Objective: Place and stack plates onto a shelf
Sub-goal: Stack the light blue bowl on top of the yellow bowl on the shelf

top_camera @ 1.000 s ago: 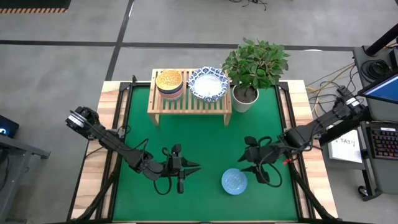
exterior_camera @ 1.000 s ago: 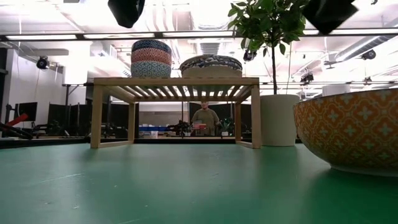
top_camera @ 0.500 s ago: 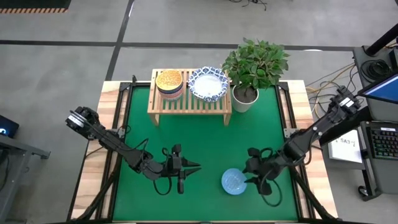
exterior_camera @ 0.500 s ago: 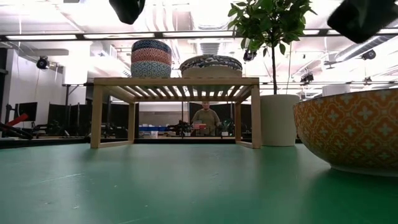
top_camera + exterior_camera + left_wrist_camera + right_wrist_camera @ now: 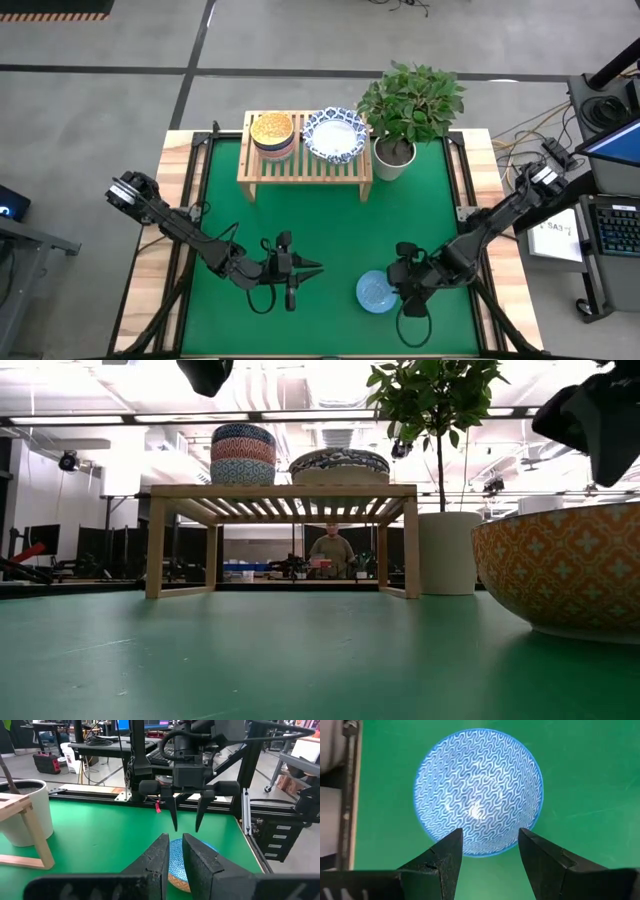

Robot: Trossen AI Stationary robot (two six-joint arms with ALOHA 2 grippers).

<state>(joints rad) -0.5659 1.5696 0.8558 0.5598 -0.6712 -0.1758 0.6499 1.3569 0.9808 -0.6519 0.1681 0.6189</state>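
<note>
Near the tabletop's [image 5: 330,235] front edge, the right claw [image 5: 397,287] hangs wide over the lone blue-patterned bowl [image 5: 375,292]. Left claw [image 5: 310,268], fingers nearly together, waits beside it. Stacked bowls [image 5: 271,133] and plates [image 5: 335,134] top the shelf [image 5: 303,165], beside a potted plant [image 5: 405,115]. "SA3" is legible on the white sheet at the right.

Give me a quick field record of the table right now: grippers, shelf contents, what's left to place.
right gripper: open, above the blue-patterned bowl, not touching
left gripper: shut, empty, waiting left of the bowl
shelf: at the table's far edge
on shelf, left: stack of small bowls, orange-yellow on top
on shelf, right: blue-rimmed white plates
beside shelf: potted plant
left to place: the blue-patterned bowl
</note>
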